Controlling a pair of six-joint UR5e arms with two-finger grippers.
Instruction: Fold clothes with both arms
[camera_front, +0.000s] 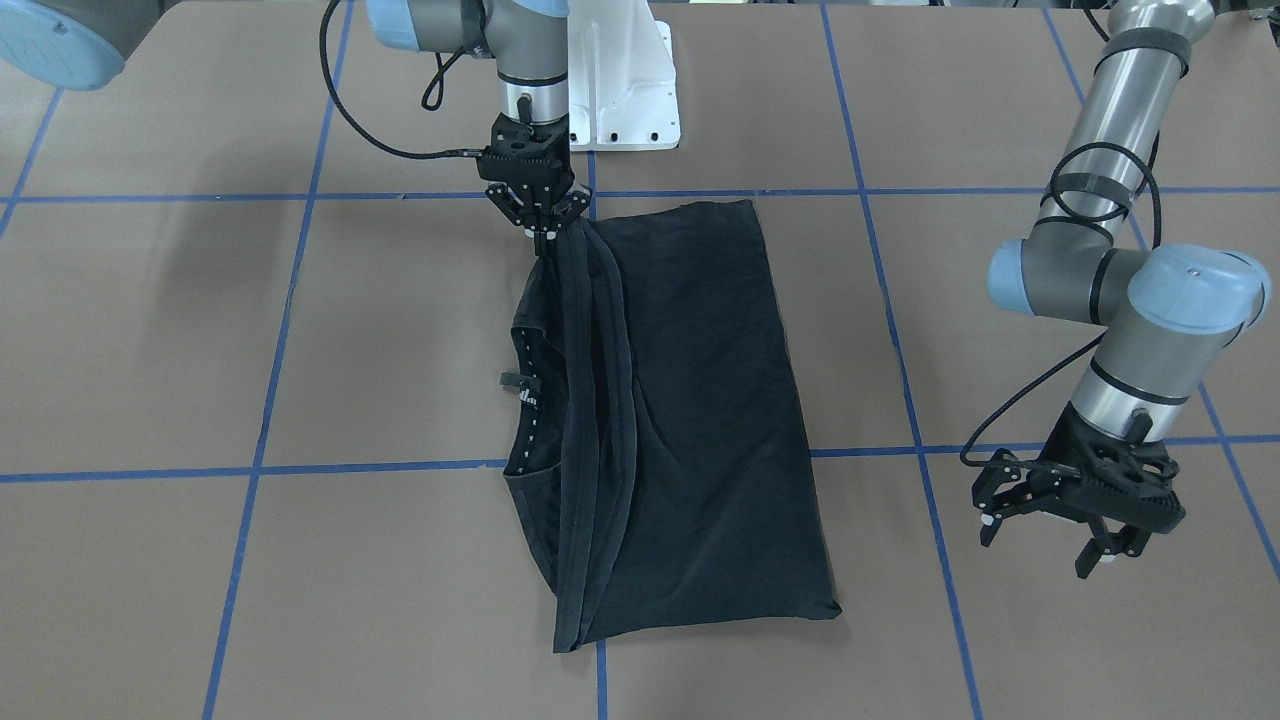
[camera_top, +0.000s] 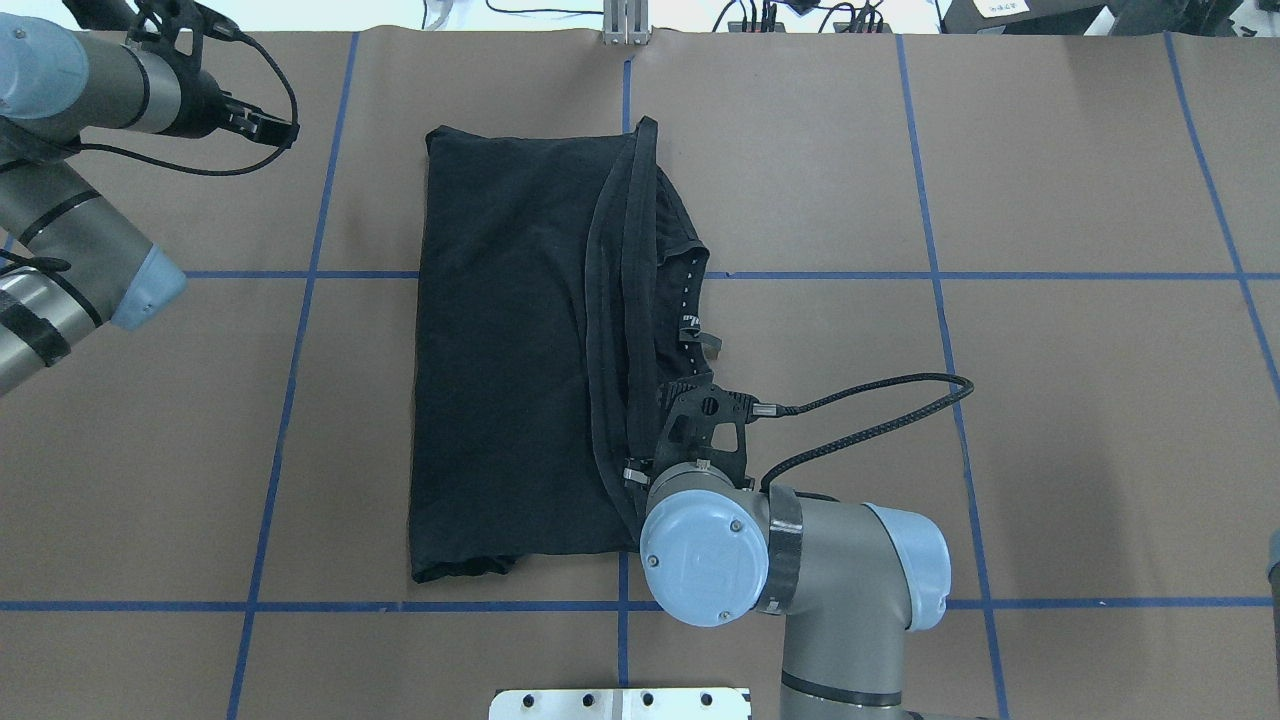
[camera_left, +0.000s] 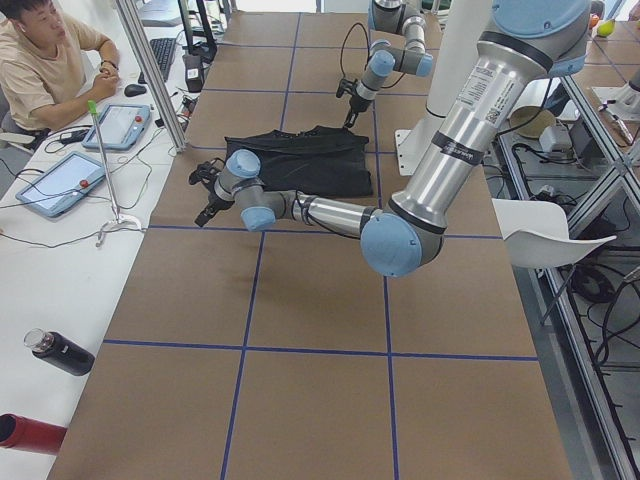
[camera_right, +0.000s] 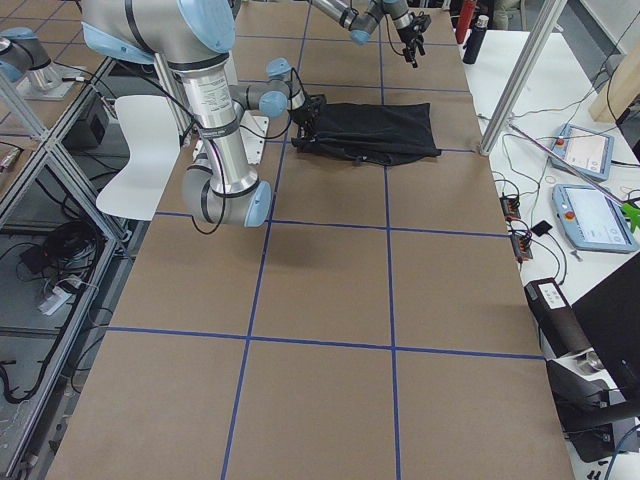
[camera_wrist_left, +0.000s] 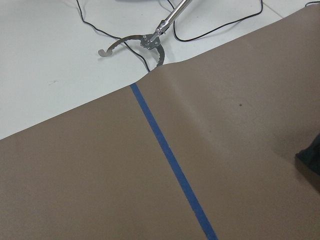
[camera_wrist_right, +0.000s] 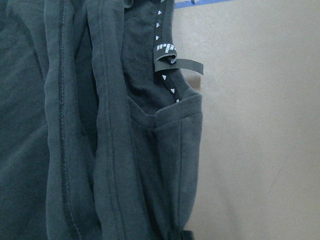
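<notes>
Black T-shirt (camera_front: 700, 400) folded into a long panel on the table (camera_front: 150, 350)
One stitched edge rises into the right gripper's (camera_front: 543, 230) pinching fingers, with the collar just beyond them; the left gripper (camera_front: 1040, 545) is spread, well apart.

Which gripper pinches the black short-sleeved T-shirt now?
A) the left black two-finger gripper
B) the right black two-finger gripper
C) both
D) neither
B: the right black two-finger gripper is shut on an edge of the black T-shirt, while the left gripper hangs open over the brown table.
</notes>
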